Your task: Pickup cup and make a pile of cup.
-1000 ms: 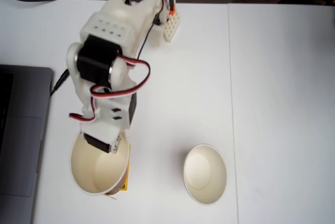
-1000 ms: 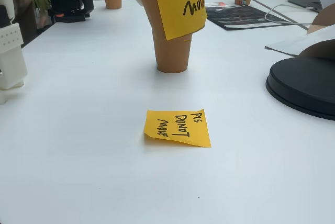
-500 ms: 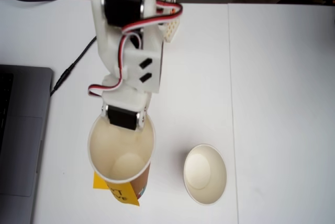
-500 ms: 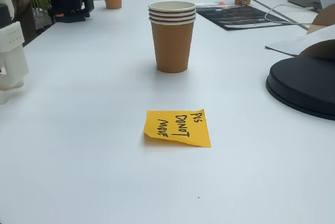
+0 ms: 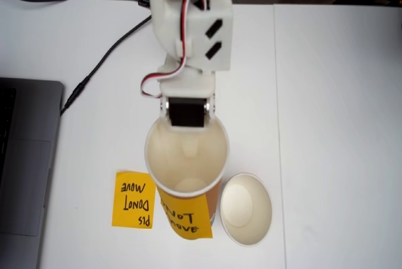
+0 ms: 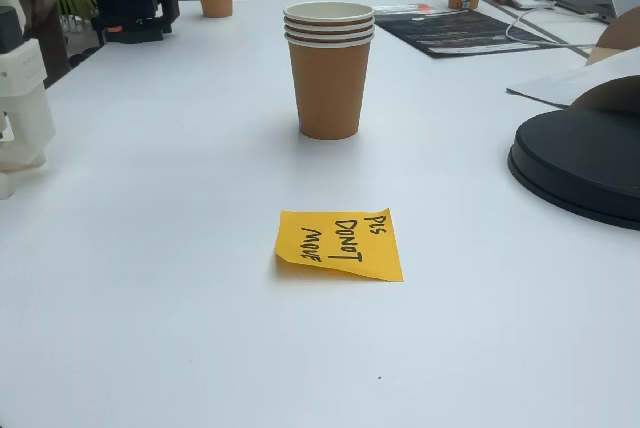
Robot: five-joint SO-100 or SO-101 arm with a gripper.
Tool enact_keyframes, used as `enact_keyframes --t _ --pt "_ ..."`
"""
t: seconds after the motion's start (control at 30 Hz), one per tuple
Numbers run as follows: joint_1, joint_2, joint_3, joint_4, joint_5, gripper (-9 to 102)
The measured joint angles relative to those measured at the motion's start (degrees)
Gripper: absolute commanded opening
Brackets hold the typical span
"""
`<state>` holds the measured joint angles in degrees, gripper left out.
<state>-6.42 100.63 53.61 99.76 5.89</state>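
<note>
surface: white table (image 5: 326, 93) | on it: grey laptop (image 5: 22, 168), flat orange sticky note (image 5: 133, 198), plain paper cup (image 5: 245, 208), black cable (image 5: 103, 55)

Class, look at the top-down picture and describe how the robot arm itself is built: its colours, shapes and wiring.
The arm is made of blocky white plastic segments with two slanted dark slots in one side panel. A black rectangular servo motor sits at the wrist end. Red, white and black wires loop along it, and a separate black cable trails across the white table.
</note>
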Motion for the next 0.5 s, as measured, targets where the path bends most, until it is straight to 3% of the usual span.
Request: enact_keyframes --t 0.5 --pt "-12.0 0.2 -5.4 0.0 0.0 -7"
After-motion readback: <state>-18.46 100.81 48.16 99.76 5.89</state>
